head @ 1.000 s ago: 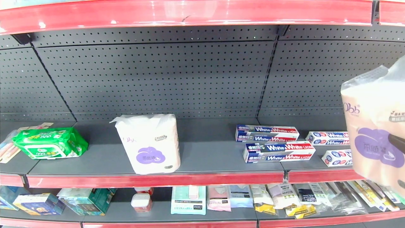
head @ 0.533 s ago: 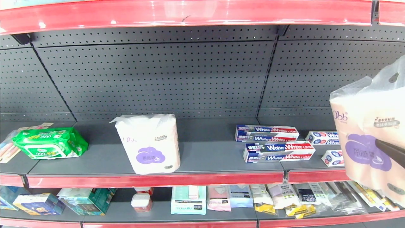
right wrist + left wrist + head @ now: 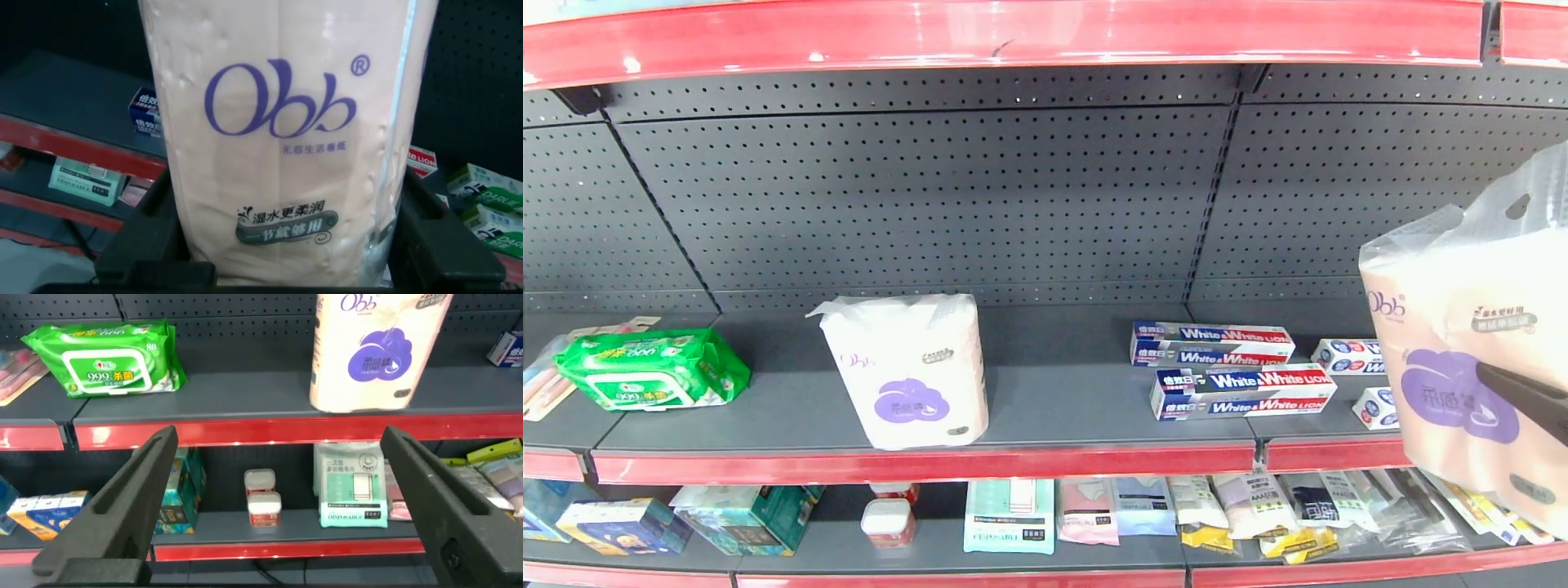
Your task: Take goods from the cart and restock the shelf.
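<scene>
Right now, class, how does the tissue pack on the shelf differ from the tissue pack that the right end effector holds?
The shelf pack rests free on the middle shelf; the held pack hangs in the air, clamped by the right end effector. The shelf pack stands upright; the held pack leans. Both have a plastic wrap with a purple cloud mark.

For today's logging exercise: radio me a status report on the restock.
Right tool shut on tissue pack, held before the shelf. Left tool open, empty. Toothpaste boxes lie behind the pack.

Upright peach tissue pack before shelf
</scene>
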You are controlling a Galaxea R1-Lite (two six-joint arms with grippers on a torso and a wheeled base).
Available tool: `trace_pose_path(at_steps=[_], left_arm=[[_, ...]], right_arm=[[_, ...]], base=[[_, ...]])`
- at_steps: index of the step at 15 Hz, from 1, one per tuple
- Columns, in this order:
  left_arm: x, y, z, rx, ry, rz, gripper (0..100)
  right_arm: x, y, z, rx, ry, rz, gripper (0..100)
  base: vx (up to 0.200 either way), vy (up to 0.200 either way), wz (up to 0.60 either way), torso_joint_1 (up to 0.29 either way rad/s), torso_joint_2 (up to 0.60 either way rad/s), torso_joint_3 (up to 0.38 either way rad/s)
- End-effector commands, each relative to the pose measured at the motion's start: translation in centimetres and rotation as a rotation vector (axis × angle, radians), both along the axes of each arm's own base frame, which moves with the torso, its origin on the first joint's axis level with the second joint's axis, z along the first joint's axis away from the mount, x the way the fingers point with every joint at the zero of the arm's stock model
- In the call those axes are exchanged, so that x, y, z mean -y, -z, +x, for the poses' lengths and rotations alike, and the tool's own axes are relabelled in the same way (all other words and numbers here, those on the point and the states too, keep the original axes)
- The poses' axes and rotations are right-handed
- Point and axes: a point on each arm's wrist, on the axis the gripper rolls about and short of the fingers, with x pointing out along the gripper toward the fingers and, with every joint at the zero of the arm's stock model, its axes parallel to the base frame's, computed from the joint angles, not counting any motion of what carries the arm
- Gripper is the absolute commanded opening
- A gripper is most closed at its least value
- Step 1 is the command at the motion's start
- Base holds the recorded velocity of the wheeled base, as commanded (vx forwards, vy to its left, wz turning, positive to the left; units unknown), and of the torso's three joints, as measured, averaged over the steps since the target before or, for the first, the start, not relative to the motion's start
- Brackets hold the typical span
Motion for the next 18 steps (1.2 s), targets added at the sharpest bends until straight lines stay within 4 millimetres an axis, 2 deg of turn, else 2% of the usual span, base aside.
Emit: trace_pose_path(at_steps=[1,3,12,14,16,18], left_arm=[[0.0,0.0,0.0,-0.001,0.000,0.000,100],[0.0,0.0,0.0,-0.001,0.000,0.000,100],[0.0,0.0,0.0,-0.001,0.000,0.000,100],[0.0,0.0,0.0,-0.001,0.000,0.000,100],[0.0,0.0,0.0,-0.001,0.000,0.000,100],[0.0,0.0,0.0,-0.001,0.000,0.000,100]], right_arm=[[0.0,0.0,0.1,-0.005,-0.001,0.000,0],[0.0,0.0,0.1,-0.003,-0.001,0.000,0],[0.0,0.0,0.1,-0.002,0.001,0.000,0],[0.0,0.0,0.1,-0.005,0.001,0.000,0],[-0.5,-0.1,1.0,-0.021,-0.070,0.011,0],[-1.7,0.1,3.3,-0.023,-0.155,0.069,0]], base=[[0.000,0.000,0.00,0.000,0.00,0.000],[0.000,0.000,0.00,0.000,0.00,0.000],[0.000,0.000,0.60,0.002,0.00,0.001],[0.000,0.000,0.00,0.000,0.00,0.000],[0.000,0.000,0.00,0.000,0.00,0.000],[0.000,0.000,0.00,0.000,0.00,0.000]])
